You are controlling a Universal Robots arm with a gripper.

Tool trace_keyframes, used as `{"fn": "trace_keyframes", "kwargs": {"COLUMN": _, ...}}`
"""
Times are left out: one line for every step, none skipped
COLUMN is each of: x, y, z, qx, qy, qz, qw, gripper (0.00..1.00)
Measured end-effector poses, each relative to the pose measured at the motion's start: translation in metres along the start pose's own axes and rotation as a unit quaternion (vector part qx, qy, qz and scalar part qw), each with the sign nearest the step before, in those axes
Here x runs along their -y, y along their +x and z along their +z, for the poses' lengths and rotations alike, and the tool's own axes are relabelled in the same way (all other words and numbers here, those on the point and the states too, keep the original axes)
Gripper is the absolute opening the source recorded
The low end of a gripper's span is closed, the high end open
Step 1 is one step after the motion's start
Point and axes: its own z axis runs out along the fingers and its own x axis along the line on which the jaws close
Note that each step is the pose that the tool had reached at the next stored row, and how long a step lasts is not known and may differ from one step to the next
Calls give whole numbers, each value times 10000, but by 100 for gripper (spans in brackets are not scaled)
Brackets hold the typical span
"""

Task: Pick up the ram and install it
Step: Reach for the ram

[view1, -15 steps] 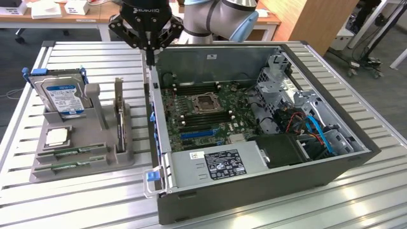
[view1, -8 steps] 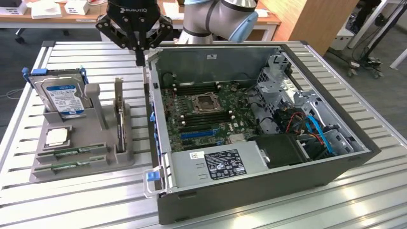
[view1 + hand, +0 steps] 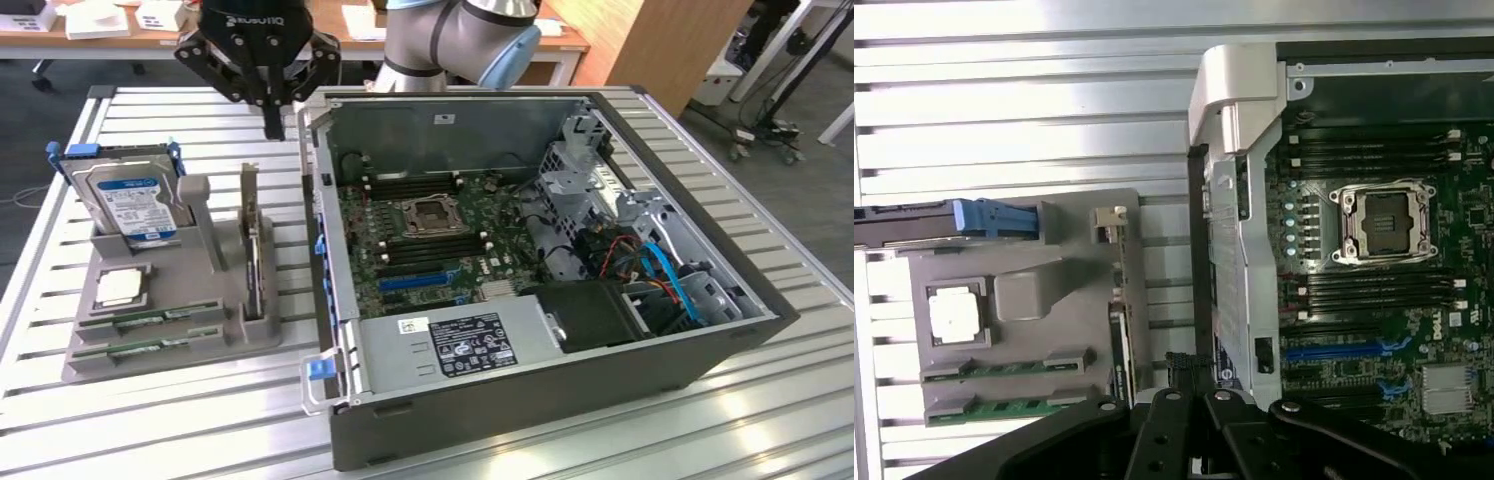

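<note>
Two thin green ram sticks lie side by side in the near slots of a grey holder (image 3: 174, 355): one ram (image 3: 150, 320) and its twin (image 3: 140, 347). The wrist view shows them too (image 3: 1009, 365) (image 3: 1004, 407). My black gripper (image 3: 274, 128) hangs shut and holds nothing, high over the table's far side, above the gap between the holder and the open computer case (image 3: 534, 400). It is well away from the ram sticks. In the wrist view its closed fingertips (image 3: 1187, 372) point down beside the case wall.
The holder also carries an upright hard drive (image 3: 134, 205) in a blue bracket, a processor (image 3: 120, 287) and an expansion card (image 3: 251, 250) on edge. Inside the case the motherboard (image 3: 414, 235) shows a bare CPU socket (image 3: 1384, 222) flanked by dark memory slots (image 3: 1374, 150). A slatted metal table (image 3: 160, 440) lies beneath.
</note>
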Motion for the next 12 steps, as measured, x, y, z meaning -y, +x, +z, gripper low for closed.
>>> {"fn": "trace_keyframes", "kwargs": {"x": 2, "y": 27, "z": 0, "qx": 0, "qy": 0, "qz": 0, "qw": 10000, "gripper": 10}}
{"fn": "trace_keyframes", "kwargs": {"x": 4, "y": 54, "z": -1, "qx": 0, "qy": 0, "qz": 0, "qw": 10000, "gripper": 10}}
{"fn": "trace_keyframes", "kwargs": {"x": 6, "y": 81, "z": -1, "qx": 0, "qy": 0, "qz": 0, "qw": 10000, "gripper": 10}}
{"fn": "trace_keyframes", "kwargs": {"x": 8, "y": 110, "z": -2, "qx": 0, "qy": 0, "qz": 0, "qw": 10000, "gripper": 10}}
{"fn": "trace_keyframes", "kwargs": {"x": 10, "y": 137, "z": -2, "qx": 0, "qy": 0, "qz": 0, "qw": 10000, "gripper": 10}}
{"fn": "trace_keyframes", "kwargs": {"x": 12, "y": 162, "z": -3, "qx": 0, "qy": 0, "qz": -1, "qw": 10000, "gripper": 10}}
{"fn": "trace_keyframes", "kwargs": {"x": 14, "y": 189, "z": -3, "qx": 0, "qy": 0, "qz": -1, "qw": 10000, "gripper": 10}}
{"fn": "trace_keyframes", "kwargs": {"x": 16, "y": 215, "z": -4, "qx": 0, "qy": 0, "qz": 0, "qw": 10000, "gripper": 10}}
{"fn": "trace_keyframes", "kwargs": {"x": 18, "y": 243, "z": -4, "qx": 0, "qy": 0, "qz": 0, "qw": 10000, "gripper": 10}}
{"fn": "trace_keyframes", "kwargs": {"x": 20, "y": 271, "z": -4, "qx": 0, "qy": 0, "qz": 0, "qw": 10000, "gripper": 10}}
{"fn": "trace_keyframes", "kwargs": {"x": 22, "y": 301, "z": -5, "qx": 0, "qy": 0, "qz": 0, "qw": 10000, "gripper": 10}}
{"fn": "trace_keyframes", "kwargs": {"x": 25, "y": 329, "z": -5, "qx": 0, "qy": 0, "qz": 0, "qw": 10000, "gripper": 10}}
